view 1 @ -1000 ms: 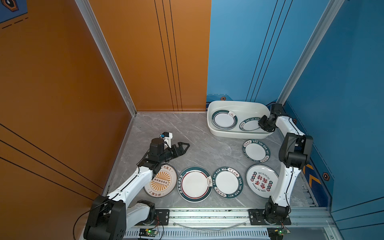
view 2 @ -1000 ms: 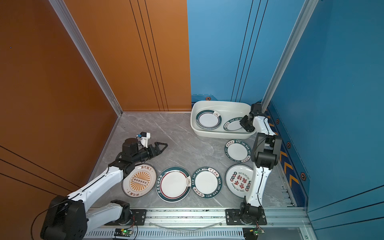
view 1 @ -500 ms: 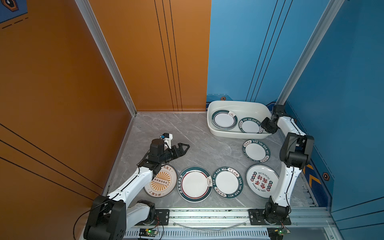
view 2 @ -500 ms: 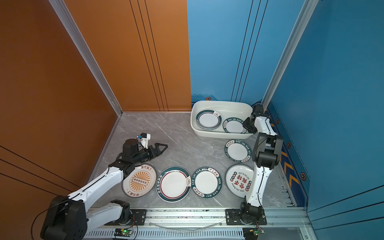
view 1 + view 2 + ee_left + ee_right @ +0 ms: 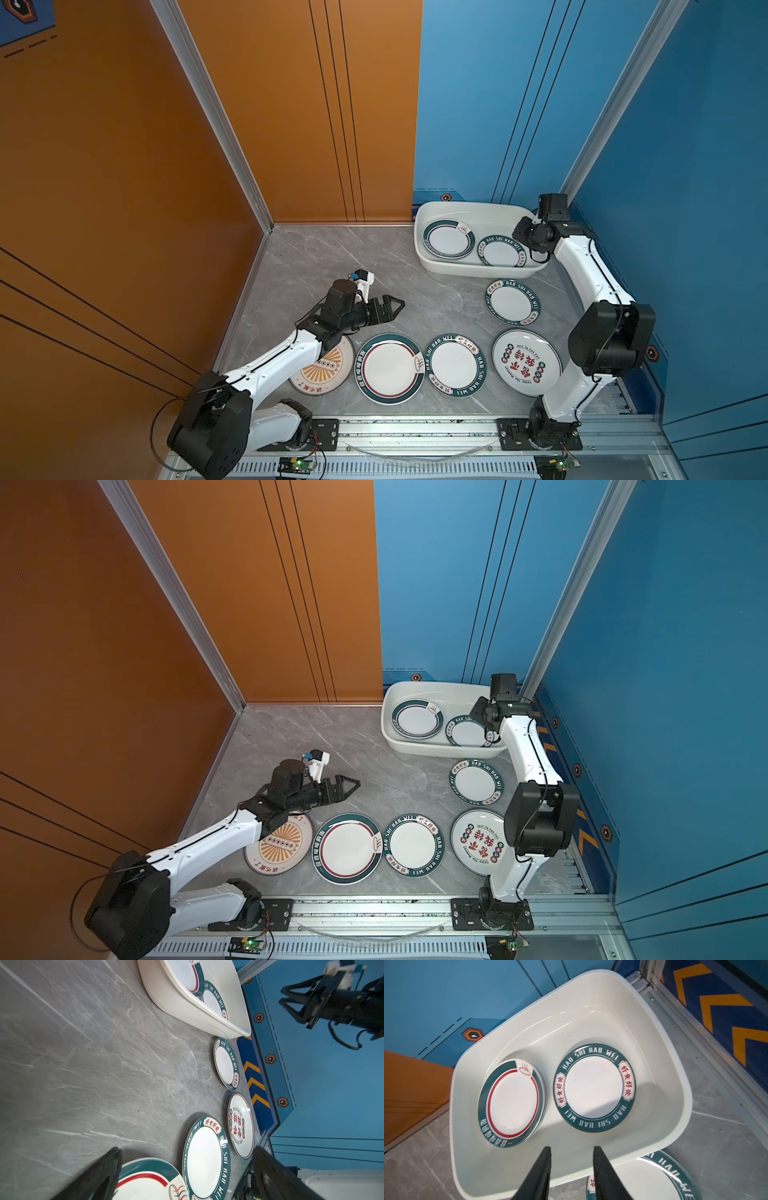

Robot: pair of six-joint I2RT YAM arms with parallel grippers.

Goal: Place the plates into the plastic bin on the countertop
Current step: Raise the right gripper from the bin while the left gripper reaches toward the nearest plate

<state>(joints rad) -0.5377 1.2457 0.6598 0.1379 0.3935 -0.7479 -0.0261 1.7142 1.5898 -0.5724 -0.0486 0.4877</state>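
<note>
The plastic bin [image 5: 465, 269] sat at the far right corner of the table [image 5: 332, 257], its long axis running across both top views along the blue wall [image 5: 478, 104]. Inside, a stack of red-ringed plates [image 5: 512, 1101] lay flat beside a single lettered plate [image 5: 593, 1087], both face up.

Five more plates lay flat on the grey marble. A second lettered plate [image 5: 512, 301] was just in front of the bin. Along the aluminium rail [image 5: 415, 428] ran a row of four: sunburst plate [image 5: 324, 372], red-ringed plate [image 5: 388, 368], lettered plate [image 5: 455, 365] and red-character plate [image 5: 525, 361]. An orange wall [image 5: 291, 104] closed the left side.

The left end effector [image 5: 395, 309] hovered over the table with its jaws spread wide and empty. The right end effector [image 5: 572, 1148] hung over the bin's near wall, jaws parted, gripping nothing.
</note>
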